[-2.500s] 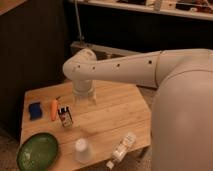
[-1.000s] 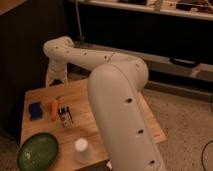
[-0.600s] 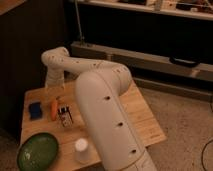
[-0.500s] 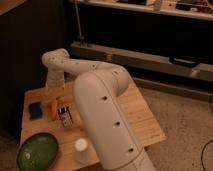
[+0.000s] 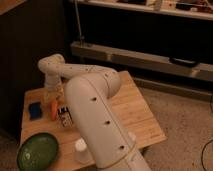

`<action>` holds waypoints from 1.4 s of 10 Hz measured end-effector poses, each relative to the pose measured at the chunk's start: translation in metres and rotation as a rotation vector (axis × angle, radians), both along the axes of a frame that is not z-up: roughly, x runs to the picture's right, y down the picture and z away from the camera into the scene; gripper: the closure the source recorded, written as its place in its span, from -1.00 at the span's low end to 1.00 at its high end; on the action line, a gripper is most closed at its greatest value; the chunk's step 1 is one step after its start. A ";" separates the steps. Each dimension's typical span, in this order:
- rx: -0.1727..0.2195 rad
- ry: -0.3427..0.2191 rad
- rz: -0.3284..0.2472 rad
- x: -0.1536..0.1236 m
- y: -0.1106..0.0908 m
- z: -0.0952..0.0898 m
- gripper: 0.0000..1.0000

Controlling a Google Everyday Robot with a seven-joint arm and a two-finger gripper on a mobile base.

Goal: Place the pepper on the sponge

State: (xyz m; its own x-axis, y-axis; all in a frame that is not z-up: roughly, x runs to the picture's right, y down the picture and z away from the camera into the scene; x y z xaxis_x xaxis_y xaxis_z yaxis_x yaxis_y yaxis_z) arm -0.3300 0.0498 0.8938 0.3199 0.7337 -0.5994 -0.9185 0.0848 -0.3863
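The orange pepper [image 5: 53, 109] lies on the wooden table [image 5: 135, 117] near its left side. Just left of it, close by, sits the blue sponge [image 5: 35, 109], flat on the wood. My gripper [image 5: 52, 95] hangs right above the pepper's upper end, at the tip of the white arm [image 5: 90, 100], which bends in from the bottom of the view. Whether it touches the pepper I cannot make out.
A small dark box with a white label [image 5: 65, 117] stands right of the pepper. A round green plate [image 5: 37, 151] sits at the front left corner, a white cup [image 5: 81, 150] beside it, partly behind the arm. Dark shelving runs behind the table.
The arm has swung from the table's middle to the left side. Over the last second the gripper has come down toward the pepper. Pepper and sponge have stayed in place.
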 end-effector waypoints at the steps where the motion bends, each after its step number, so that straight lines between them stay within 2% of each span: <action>1: -0.007 0.006 -0.008 -0.001 0.007 0.003 -0.30; 5: -0.031 0.023 -0.019 -0.002 0.034 0.018 -0.30; 8: -0.040 0.019 -0.021 -0.006 0.041 0.022 -0.29; 9: -0.043 0.017 -0.027 -0.008 0.043 0.023 -0.23; 10: -0.050 0.017 -0.035 -0.010 0.046 0.024 -0.02; 11: -0.054 0.019 -0.038 -0.010 0.047 0.024 0.10; 14: -0.063 0.032 -0.045 -0.010 0.047 0.025 0.12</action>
State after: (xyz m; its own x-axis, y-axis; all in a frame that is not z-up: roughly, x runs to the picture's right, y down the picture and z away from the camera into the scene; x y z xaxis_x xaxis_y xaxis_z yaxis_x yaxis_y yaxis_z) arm -0.3396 0.0964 0.9192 0.3314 0.6794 -0.6547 -0.9263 0.1024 -0.3626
